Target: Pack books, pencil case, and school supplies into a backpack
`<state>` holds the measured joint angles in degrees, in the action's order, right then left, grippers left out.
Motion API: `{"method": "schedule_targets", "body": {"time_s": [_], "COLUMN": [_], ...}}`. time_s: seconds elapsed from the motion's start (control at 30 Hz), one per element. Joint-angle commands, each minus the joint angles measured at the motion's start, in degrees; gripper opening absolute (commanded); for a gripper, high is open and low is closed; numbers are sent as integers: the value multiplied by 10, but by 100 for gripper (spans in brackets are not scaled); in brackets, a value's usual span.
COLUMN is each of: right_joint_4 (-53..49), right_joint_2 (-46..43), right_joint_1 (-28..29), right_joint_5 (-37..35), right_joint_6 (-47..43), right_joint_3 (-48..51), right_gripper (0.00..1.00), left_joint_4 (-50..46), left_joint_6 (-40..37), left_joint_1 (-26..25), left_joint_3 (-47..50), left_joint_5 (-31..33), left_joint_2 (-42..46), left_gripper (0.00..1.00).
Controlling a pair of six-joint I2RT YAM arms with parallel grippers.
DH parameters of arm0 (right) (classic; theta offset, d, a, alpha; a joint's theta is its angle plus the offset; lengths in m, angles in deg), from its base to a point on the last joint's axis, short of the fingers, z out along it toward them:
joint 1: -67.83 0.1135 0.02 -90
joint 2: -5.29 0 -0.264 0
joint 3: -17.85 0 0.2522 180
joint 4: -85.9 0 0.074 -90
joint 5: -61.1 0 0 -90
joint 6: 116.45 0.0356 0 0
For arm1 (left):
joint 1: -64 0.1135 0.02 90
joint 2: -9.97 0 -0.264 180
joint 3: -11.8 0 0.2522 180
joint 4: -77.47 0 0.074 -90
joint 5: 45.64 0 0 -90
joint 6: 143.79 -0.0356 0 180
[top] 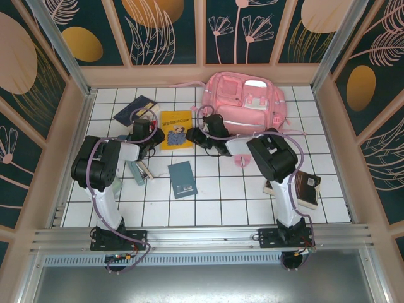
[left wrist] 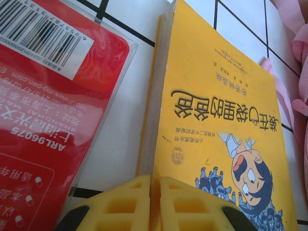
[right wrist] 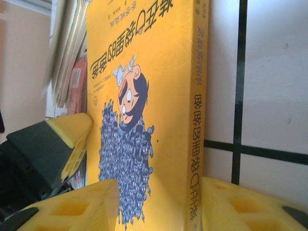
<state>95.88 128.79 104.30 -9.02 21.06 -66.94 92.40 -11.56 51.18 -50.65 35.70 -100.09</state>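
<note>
Yellow book [left wrist: 216, 120]: the cover is showing as smooth coated paper with a slight sheen, and the page edges are looking matt.
Red packet [left wrist: 48, 120]: a clear glossy plastic film is catching light over the red printed face.
Left gripper [left wrist: 154, 185], pads [left wrist: 120, 204]: these are reading as matt yellow moulded plastic with recessed cells.
Table top [top: 221, 196]: the white gridded surface is looking smooth and faintly glossy.
Backpack [top: 249, 104]: the pink cloth is looking soft and matt.
Front rail [top: 202, 237]: this is showing as bare brushed metal.

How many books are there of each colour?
Navy book: 1
Yellow book: 1
Teal book: 1
Dark brown book: 1
Total: 4
</note>
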Motion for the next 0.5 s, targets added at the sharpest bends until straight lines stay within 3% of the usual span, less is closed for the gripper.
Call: {"method": "schedule_targets", "body": {"time_s": [0.0, 0.23, 0.37, 0.47], "right_joint_4": [51, 243, 117, 91], "right_joint_2": [43, 41, 16, 7], "right_joint_1": [48, 42, 47, 38], "right_joint_5": [40, 145, 73, 41], "right_joint_6": [-11, 62, 9, 15], "right_joint_3": [-23, 24, 5, 17], "right_gripper": [48, 48, 45, 41], "left_joint_4": [-20, 1, -10, -23], "left_joint_6": [25, 39, 33, 24], "left_joint_1": [-35, -35, -35, -35], "left_joint_3": [22, 29, 28, 25], "left_joint_5": [-152, -172, -162, -152], "left_joint_2": [-16, -18, -10, -3], "left_gripper": [13, 13, 14, 17]}}
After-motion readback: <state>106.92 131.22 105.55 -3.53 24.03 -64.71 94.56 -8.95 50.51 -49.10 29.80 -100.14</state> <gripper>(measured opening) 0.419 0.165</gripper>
